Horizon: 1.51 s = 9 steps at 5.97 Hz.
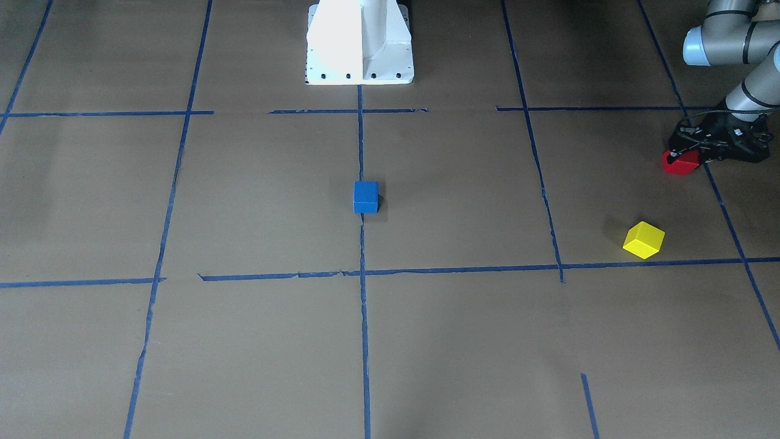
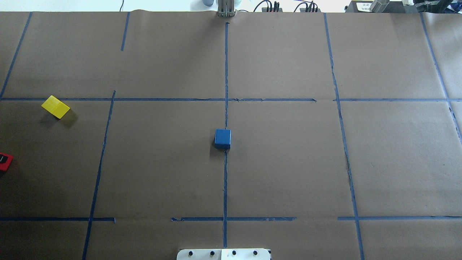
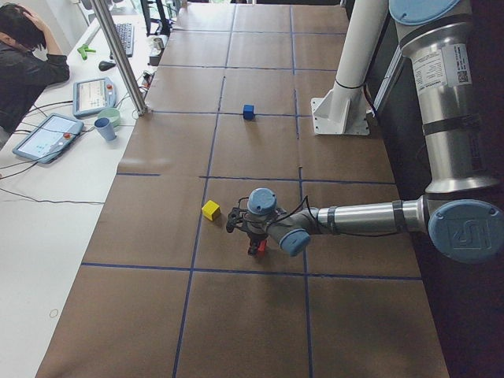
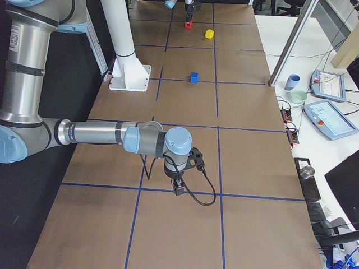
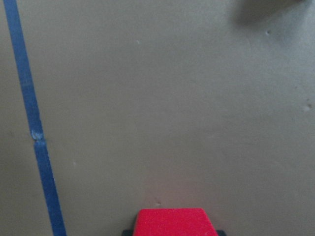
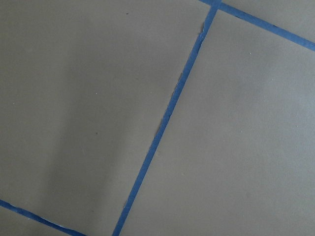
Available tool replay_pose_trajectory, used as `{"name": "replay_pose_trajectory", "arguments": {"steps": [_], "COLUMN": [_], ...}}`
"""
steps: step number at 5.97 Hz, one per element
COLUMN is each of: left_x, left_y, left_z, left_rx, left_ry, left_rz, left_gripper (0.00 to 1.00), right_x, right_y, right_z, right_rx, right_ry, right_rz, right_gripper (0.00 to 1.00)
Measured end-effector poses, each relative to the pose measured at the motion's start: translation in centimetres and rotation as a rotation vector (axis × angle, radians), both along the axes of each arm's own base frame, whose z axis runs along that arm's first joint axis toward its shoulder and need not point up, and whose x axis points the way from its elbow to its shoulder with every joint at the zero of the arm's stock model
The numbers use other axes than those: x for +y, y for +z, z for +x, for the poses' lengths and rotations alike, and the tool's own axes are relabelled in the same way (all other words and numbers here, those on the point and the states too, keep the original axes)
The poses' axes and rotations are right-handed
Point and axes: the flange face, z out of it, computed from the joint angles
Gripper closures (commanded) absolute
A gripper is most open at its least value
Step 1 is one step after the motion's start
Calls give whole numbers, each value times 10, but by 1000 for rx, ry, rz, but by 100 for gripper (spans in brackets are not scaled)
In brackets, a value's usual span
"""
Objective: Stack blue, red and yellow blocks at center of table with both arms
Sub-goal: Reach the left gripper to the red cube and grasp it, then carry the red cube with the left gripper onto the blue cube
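The blue block (image 1: 365,196) stands at the table's centre on the tape line, also in the overhead view (image 2: 222,138). The yellow block (image 1: 643,239) lies on the robot's left side, also in the overhead view (image 2: 55,107). The red block (image 1: 681,163) sits further to the robot's left, at the overhead view's left edge (image 2: 4,161). My left gripper (image 1: 682,157) is down over the red block and shut on it; the block fills the bottom of the left wrist view (image 5: 173,222). My right gripper (image 4: 178,188) hangs high over bare paper on the far right; I cannot tell if it is open.
Blue tape lines (image 2: 225,180) divide the brown paper into squares. The white robot base (image 1: 359,42) stands at the table's near-robot edge. A metal pole (image 3: 118,55), tablets (image 3: 47,134) and a cup stand on the operators' side, where a person sits.
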Motion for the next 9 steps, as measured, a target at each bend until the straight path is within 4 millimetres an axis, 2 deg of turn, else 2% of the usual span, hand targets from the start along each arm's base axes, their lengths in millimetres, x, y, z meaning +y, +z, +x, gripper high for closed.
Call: {"name": "replay_pose_trajectory", "arguments": {"steps": [2,3,4,5,6,7,8,9], "left_x": [-15,-33,-51,-64,-73,-77,-72,-59], "left_y": [-55,-93,-134,-177,-227,-287,-358,-425], "left_z": [9,22,42,74,121,181,246,300], "left_rx": [47,64,81,106,136,142,98,51], "left_ry": [-20,-48,-66,-75,-80,-79,-89,-107], "left_rz": [44,28,1,-37,-97,-165,-197,-198], "left_gripper": [98,97,97,97,97,97,97,96], "right_x": [-2,-3,-3,-4,-4,-4,-4,-4], "right_y": [2,2,2,1,1,1,1,1], "right_z": [0,0,0,0,0,0,0,0], "right_rx": [0,1,2,3,3,3,3,3], "right_ry": [1,4,17,35,43,45,46,46], "right_rz": [-4,-7,-18,-33,-39,-41,-42,-43], "right_gripper": [0,0,0,0,0,0,0,0]}}
